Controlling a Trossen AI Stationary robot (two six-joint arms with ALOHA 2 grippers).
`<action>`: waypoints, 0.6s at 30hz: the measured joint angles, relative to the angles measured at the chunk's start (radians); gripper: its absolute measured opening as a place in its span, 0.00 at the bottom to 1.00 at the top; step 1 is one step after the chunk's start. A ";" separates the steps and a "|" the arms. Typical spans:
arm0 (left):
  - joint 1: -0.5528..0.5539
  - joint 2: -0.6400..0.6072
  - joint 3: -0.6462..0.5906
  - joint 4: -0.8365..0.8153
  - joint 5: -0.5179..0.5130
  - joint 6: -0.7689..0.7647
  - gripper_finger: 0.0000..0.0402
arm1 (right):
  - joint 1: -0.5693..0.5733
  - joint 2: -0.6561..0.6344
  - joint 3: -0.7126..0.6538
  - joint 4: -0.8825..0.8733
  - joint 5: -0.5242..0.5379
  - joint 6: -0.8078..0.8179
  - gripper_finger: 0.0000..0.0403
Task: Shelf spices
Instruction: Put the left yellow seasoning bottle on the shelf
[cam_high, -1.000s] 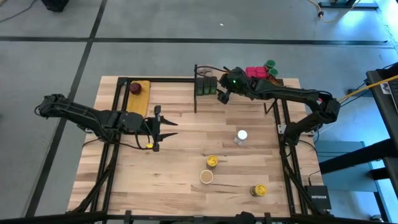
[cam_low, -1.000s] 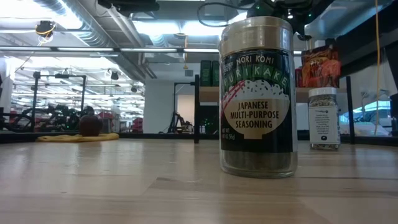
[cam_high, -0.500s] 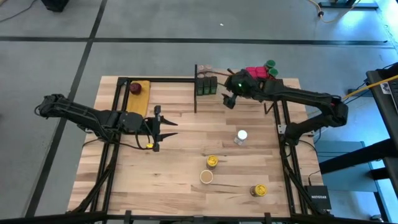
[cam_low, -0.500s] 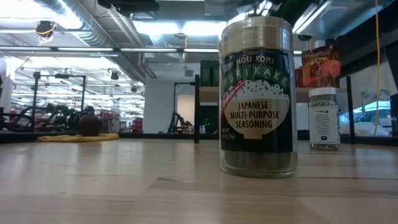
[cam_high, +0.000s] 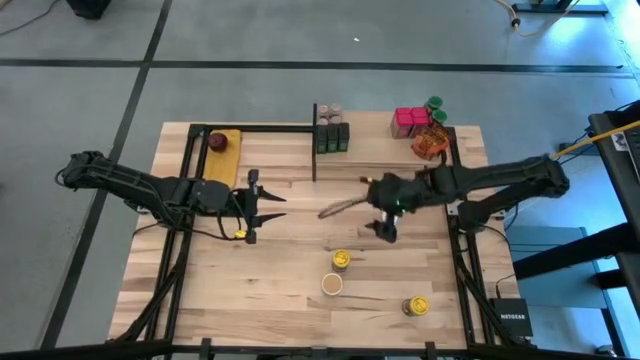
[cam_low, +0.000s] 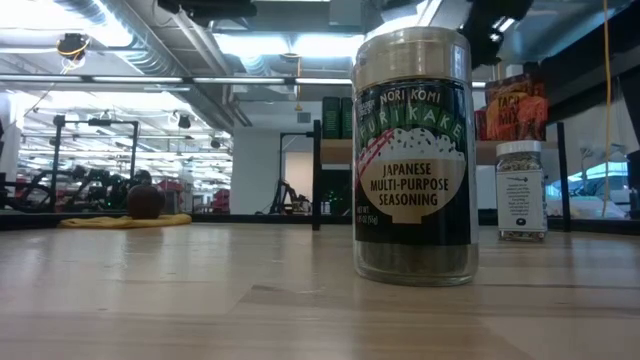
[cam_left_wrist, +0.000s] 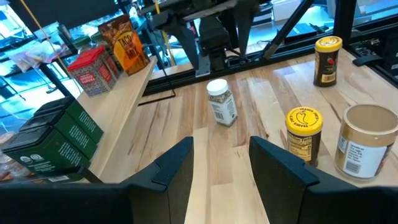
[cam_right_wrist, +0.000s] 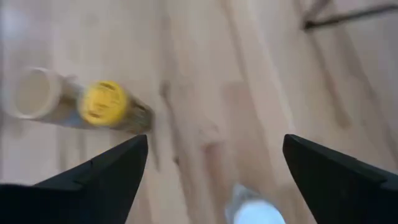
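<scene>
My right gripper (cam_high: 385, 228) is open and hovers over the white-lidded jar (cam_right_wrist: 249, 208), which stands upright on the tabletop (cam_left_wrist: 221, 102) and also shows in the low view (cam_low: 520, 190). A yellow-lidded jar (cam_high: 341, 260), a tan-lidded jar (cam_high: 332, 284) and another yellow-lidded jar (cam_high: 415, 306) stand nearer the front edge. The shelf (cam_high: 375, 135) at the far side carries dark tins (cam_high: 332, 137), red boxes (cam_high: 410, 120), green-lidded jars (cam_high: 435, 108) and an orange packet (cam_high: 430, 145). My left gripper (cam_high: 262, 205) waits open and empty left of centre.
A dark red round thing (cam_high: 217, 141) lies on a yellow pad (cam_high: 228, 145) at the far left. The shelf's black frame posts (cam_high: 314, 150) stand on the tabletop. In the low view the tan-lidded furikake jar (cam_low: 415, 155) fills the foreground. Bare wood lies between the two grippers.
My right gripper has left the shelf at the far edge and swung toward the near edge, ending over the white-lidded jar, which it now covers in the high view. The jars and the things on the shelf have stayed in place.
</scene>
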 joint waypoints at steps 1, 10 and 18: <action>0.000 0.000 0.000 0.002 0.000 -0.001 0.37 | 0.029 0.000 0.000 -0.023 0.052 0.036 0.94; 0.000 0.000 0.000 0.007 0.000 -0.028 0.37 | 0.300 0.002 -0.039 0.083 0.444 0.128 0.94; 0.000 0.000 0.000 0.007 0.000 -0.032 0.37 | 0.464 0.002 -0.227 0.487 0.925 0.108 0.94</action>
